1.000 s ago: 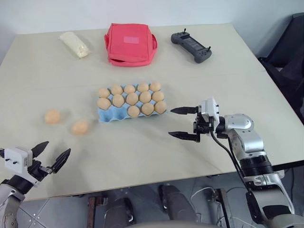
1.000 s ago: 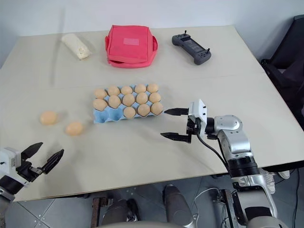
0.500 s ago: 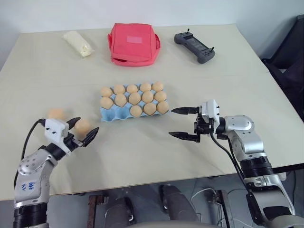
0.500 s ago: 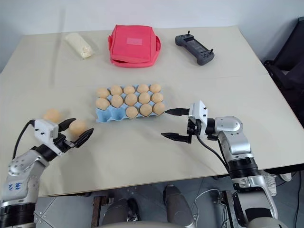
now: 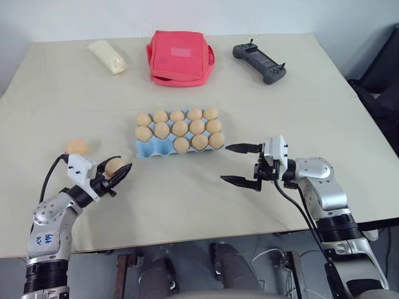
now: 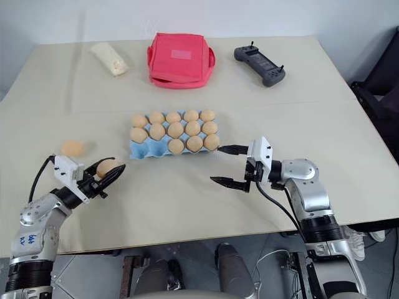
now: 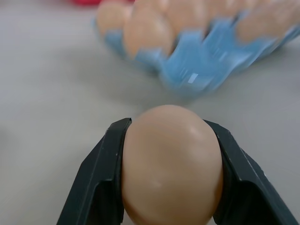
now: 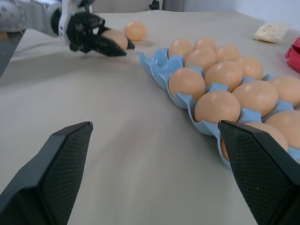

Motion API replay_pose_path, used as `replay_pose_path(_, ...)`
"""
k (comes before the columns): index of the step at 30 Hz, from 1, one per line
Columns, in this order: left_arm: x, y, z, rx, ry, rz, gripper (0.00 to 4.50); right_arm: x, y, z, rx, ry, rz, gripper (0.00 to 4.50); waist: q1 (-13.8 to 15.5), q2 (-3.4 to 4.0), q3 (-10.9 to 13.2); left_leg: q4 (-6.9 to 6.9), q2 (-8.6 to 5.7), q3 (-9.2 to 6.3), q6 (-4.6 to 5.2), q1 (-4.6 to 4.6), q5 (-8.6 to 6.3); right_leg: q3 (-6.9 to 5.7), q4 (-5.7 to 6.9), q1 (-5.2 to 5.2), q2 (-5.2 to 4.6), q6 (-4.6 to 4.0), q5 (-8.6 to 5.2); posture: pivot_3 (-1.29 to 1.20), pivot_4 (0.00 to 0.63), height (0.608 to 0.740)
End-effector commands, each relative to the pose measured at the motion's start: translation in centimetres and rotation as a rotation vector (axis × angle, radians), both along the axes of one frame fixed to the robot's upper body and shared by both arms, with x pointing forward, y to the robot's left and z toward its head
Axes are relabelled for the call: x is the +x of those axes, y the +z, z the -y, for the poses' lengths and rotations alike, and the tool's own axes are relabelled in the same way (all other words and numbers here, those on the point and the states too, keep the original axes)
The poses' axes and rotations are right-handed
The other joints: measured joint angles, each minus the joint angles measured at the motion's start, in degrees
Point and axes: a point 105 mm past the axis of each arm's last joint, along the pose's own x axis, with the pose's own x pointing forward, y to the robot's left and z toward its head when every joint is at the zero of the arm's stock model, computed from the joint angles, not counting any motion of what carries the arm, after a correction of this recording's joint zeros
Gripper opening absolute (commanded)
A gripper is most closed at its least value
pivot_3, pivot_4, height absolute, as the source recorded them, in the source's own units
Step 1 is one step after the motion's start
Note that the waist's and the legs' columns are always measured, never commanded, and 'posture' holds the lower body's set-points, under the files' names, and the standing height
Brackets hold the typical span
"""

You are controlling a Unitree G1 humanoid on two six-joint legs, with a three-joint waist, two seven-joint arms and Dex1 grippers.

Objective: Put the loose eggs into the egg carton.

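Blue egg carton (image 5: 146,149) is holding thirteen eggs, and we are squeezing one egg (image 5: 113,167) in our left gripper (image 5: 116,174) near it while another egg (image 5: 76,147) is waiting on the table (image 5: 187,199) and our right gripper (image 5: 240,164) is hanging wide open, empty.

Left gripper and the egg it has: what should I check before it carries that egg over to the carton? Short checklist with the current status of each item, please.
1. Egg gripped between both fingers of the left gripper: ok.
2. Egg lifted off the table: cannot tell.
3. Free cups in the egg carton: ok, two at its near-left corner.
4. Path to those cups unobstructed: ok.
5. Right gripper open, off the carton's right end: ok.
6. Other loose egg left on the table: ok, still to do.
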Motion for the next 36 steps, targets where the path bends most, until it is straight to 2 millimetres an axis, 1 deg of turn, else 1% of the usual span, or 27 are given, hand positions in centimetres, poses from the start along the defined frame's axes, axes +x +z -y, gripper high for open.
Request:
replay_pose_path(1,1.2,3.6,4.5,0.043,-0.155,0.093,1.95,-0.2,1.4,0.3,0.020,-0.013,0.051,4.50,0.87,0.00,0.00,0.01,-0.03,0.00,0.02,0.00,0.02,0.01,0.00,0.02,0.00,0.03,0.03,0.00,0.150,0.740)
replay_pose_path(4,3.0,4.0,7.5,0.057,-0.231,0.088,1.95,-0.2,1.3,0.3,0.020,-0.024,0.054,4.50,1.29,0.00,0.00,0.09,-0.12,0.03,0.07,0.05,0.04,0.02,-0.05,0.17,-0.02,0.11,0.09,0.00,0.150,0.740)
replay_pose_path(5,3.4,4.0,8.1,0.059,-0.247,0.085,1.95,-0.2,1.4,0.3,0.020,-0.027,0.055,4.50,1.40,0.01,0.00,0.09,-0.13,0.03,0.07,0.04,0.04,0.03,-0.07,0.17,-0.02,0.13,0.10,0.00,0.150,0.740)
replay_pose_path(7,4.9,3.6,9.4,0.078,-0.266,0.079,1.95,-0.2,1.4,0.4,0.022,-0.037,0.058,4.50,1.45,0.01,0.00,0.09,-0.12,0.03,0.08,0.05,0.04,0.04,-0.08,0.16,0.00,0.14,0.11,0.00,0.150,0.740)
replay_pose_path(9,6.0,3.3,10.3,0.070,-0.282,0.067,1.95,-0.4,1.4,0.4,0.024,-0.043,0.060,4.50,1.52,0.01,0.00,0.08,-0.08,0.05,0.04,0.04,0.06,0.04,-0.08,0.14,0.07,0.13,0.10,0.00,0.150,0.740)
replay_pose_path(10,6.2,3.3,10.7,0.066,-0.305,0.068,1.95,-0.4,1.5,0.4,0.026,-0.047,0.062,4.50,1.46,0.01,0.00,0.08,-0.07,0.05,0.03,0.03,0.07,0.03,-0.07,0.12,0.09,0.13,0.10,0.00,0.150,0.740)
replay_pose_path(12,6.3,3.2,10.9,0.068,-0.323,0.068,1.95,-0.5,1.6,0.3,0.032,-0.055,0.068,4.50,1.23,0.02,0.01,0.03,-0.03,0.04,0.01,0.00,0.06,0.12,-0.04,-0.02,0.11,0.13,0.10,0.00,0.150,0.740)
replay_pose_path(14,6.2,3.3,10.5,0.065,-0.320,0.073,2.49,-0.5,1.7,0.3,0.041,-0.067,0.074,4.50,1.15,0.02,0.01,0.00,-0.01,0.04,-0.02,0.00,0.05,0.12,-0.03,-0.05,0.11,0.13,0.10,0.00,0.150,0.740)
replay_pose_path(15,6.0,3.3,10.3,0.068,-0.315,0.077,2.69,-0.5,1.8,0.3,0.044,-0.071,0.076,4.50,1.21,0.02,0.01,-0.01,-0.01,0.04,-0.02,0.00,0.05,0.11,-0.02,-0.05,0.11,0.13,0.10,0.00,0.150,0.740)
replay_pose_path(16,5.9,3.4,9.9,0.071,-0.305,0.087,3.07,-0.6,1.8,0.3,0.047,-0.074,0.077,4.50,1.24,0.02,0.01,-0.01,-0.01,0.03,-0.02,0.00,0.05,0.11,-0.02,-0.06,0.11,0.13,0.10,0.00,0.150,0.740)
replay_pose_path(17,5.7,3.4,9.5,0.077,-0.294,0.094,3.30,-0.6,1.8,0.3,0.048,-0.076,0.077,4.50,1.22,0.02,0.01,-0.01,0.00,0.03,-0.02,-0.01,0.05,0.11,-0.02,-0.06,0.11,0.14,0.10,0.00,0.150,0.740)
replay_pose_path(19,5.2,3.7,8.7,0.078,-0.287,0.103,3.91,-0.7,1.8,0.3,0.049,-0.077,0.076,4.50,1.26,0.02,0.01,0.00,0.00,0.03,-0.02,-0.01,0.05,0.12,-0.02,-0.05,0.10,0.14,0.10,0.00,0.150,0.740)
replay_pose_path(22,4.4,4.2,6.6,0.082,-0.245,0.116,3.91,-0.6,1.7,0.3,0.050,-0.074,0.073,4.50,1.27,0.02,0.01,0.04,0.01,0.04,-0.02,-0.01,0.05,0.14,-0.01,-0.04,0.10,0.13,0.10,0.00,0.150,0.740)
replay_pose_path(25,2.7,4.3,3.5,0.081,-0.167,0.131,3.91,-0.4,1.8,0.0,0.053,-0.057,0.072,4.50,1.06,0.03,0.01,0.07,0.02,0.06,0.00,0.00,0.06,0.14,0.00,-0.04,0.09,0.13,0.10,0.00,0.150,0.740)
replay_pose_path(27,1.3,4.0,1.1,0.077,-0.088,0.132,3.91,-0.3,2.0,-0.5,0.061,-0.030,0.075,4.50,0.56,0.03,0.01,0.06,0.03,0.07,0.00,0.00,0.06,0.15,0.02,-0.04,0.07,0.13,0.10,0.00,0.150,0.740)
replay_pose_path(28,0.6,3.6,-0.1,0.076,-0.044,0.130,3.91,-0.4,2.2,-0.7,0.074,-0.014,0.078,4.50,0.60,0.03,0.02,0.04,0.04,0.10,0.00,0.03,0.05,0.16,0.02,-0.04,0.06,0.13,0.10,0.00,0.150,0.740)
replay_pose_path(31,-2.1,2.6,-3.3,0.068,0.078,0.142,4.45,-0.4,2.7,-1.4,0.116,0.027,0.081,4.50,0.65,0.03,0.02,0.02,0.08,0.04,-0.01,0.03,0.05,0.09,0.06,-0.04,0.05,0.08,0.08,0.00,0.150,0.740)
replay_pose_path(36,-6.1,-0.3,-7.9,0.057,0.340,0.087,4.48,-0.6,3.0,-2.2,0.122,0.075,0.091,4.50,0.81,0.02,0.01,0.00,0.02,0.05,0.10,0.00,-0.02,0.06,-0.09,-0.03,-0.08,0.06,0.07,0.00,0.150,0.740)
